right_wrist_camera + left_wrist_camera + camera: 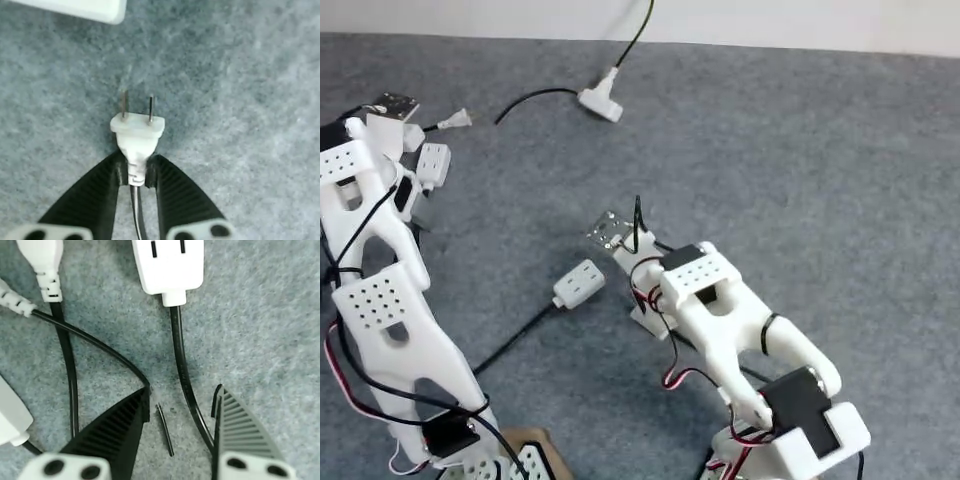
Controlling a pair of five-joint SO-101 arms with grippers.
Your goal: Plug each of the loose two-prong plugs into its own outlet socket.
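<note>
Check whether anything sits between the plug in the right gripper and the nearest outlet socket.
Nothing visible. Only bare grey carpet separates the plug held by the right gripper from the outlet socket.

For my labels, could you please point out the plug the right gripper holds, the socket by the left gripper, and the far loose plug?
Held plug (137, 131): right wrist view, white body.
Socket (170, 265): left wrist view, white face.
Far loose plug (601, 102): high view, white head.
</note>
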